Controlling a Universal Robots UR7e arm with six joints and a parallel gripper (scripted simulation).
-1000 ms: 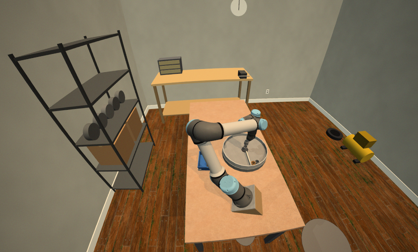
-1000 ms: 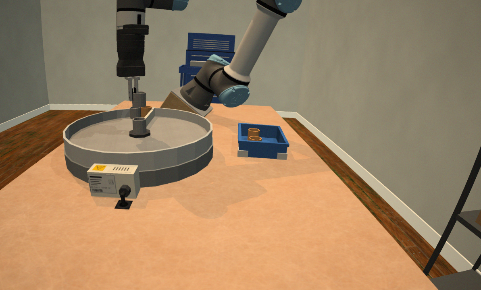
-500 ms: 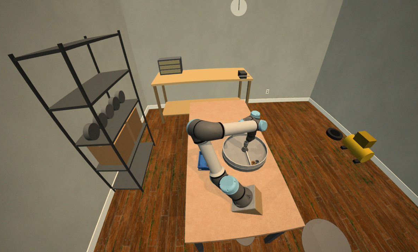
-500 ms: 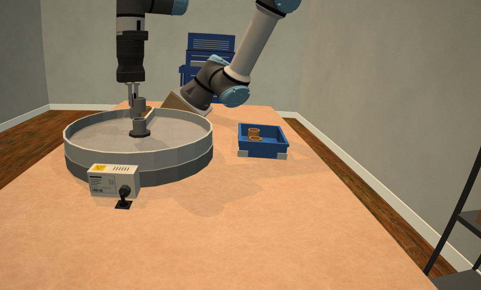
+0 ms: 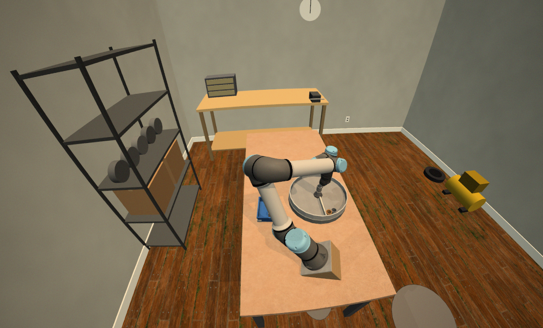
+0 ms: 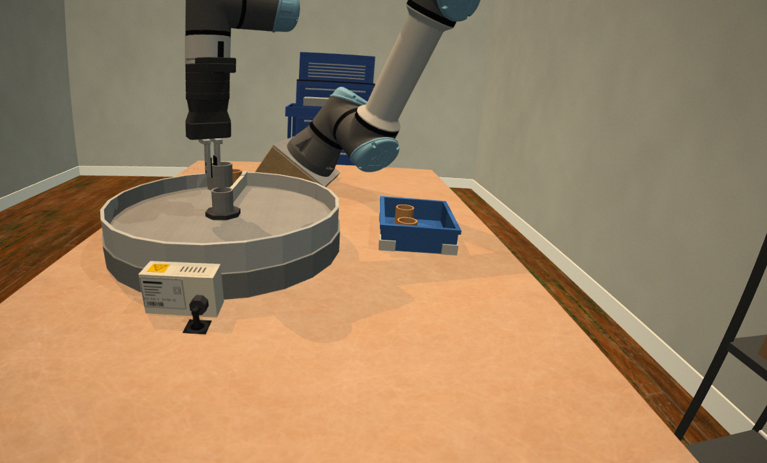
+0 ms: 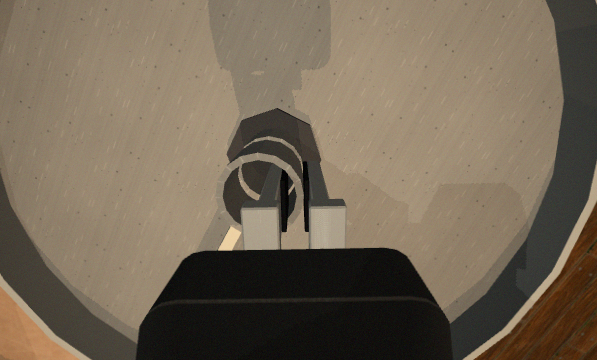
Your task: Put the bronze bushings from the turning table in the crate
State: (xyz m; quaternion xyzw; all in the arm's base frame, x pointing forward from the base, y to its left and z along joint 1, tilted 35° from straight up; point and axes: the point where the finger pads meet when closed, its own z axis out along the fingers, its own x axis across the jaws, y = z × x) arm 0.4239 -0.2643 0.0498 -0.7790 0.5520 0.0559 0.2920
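Observation:
My gripper (image 6: pixel 213 168) (image 5: pixel 318 188) (image 7: pixel 295 182) is shut on the wall of a grey steel bushing (image 6: pixel 223 172) (image 7: pixel 231 199). It holds the bushing upright, just above the dark hub (image 6: pixel 223 202) (image 7: pixel 277 121) at the middle of the round grey turning table (image 6: pixel 218 241) (image 5: pixel 307 211) (image 7: pixel 128 150). In the top view, a bronze bushing (image 5: pixel 329 211) and a steel bushing (image 5: pixel 334 210) stand side by side near the turning table's rim, next to its divider bar (image 5: pixel 322 202). The blue crate (image 6: pixel 420 235) (image 5: pixel 260 210) beside the turning table holds two bronze bushings (image 6: pixel 404 211) (image 6: pixel 407 220).
A grey control box (image 6: pixel 180 286) with a black knob stands on the work table in front of the turning table. The arm's base (image 5: pixel 321 261) is mounted on the same table. A black shelf rack (image 5: pixel 114 134) stands to one side.

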